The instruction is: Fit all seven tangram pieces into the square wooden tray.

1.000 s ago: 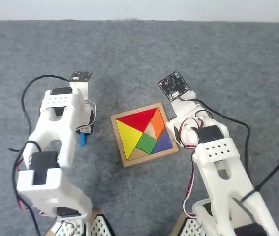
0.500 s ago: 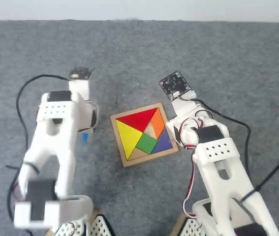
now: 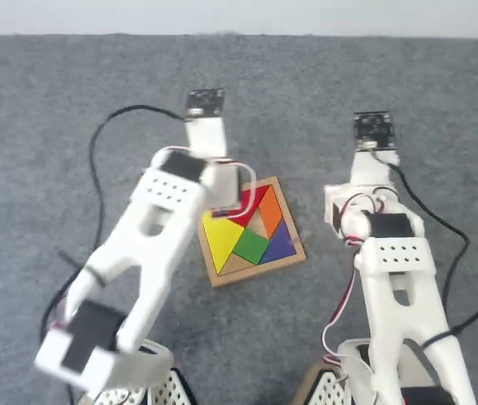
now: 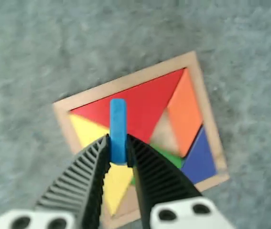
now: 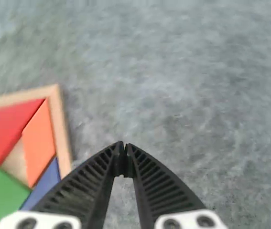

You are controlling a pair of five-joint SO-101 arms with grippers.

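Blue piece [image 4: 118, 117] clamped in left end effector [image 4: 118, 140] above tray [image 4: 125, 84]

Robotics lab bench: two wired white arms [image 3: 390, 278] on grey carpet [image 3: 36, 101], a blank wall [image 3: 239, 15] behind.

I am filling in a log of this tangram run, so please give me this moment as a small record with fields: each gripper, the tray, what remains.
left gripper: shut on the light blue piece, above the tray, over the red piece
right gripper: shut, empty, above the grey carpet beside the tray
in tray: red piece, orange piece, yellow piece, green piece, dark blue piece
middle of tray: wood-coloured patch; gap or piece, cannot tell
remains: light blue piece not yet laid in
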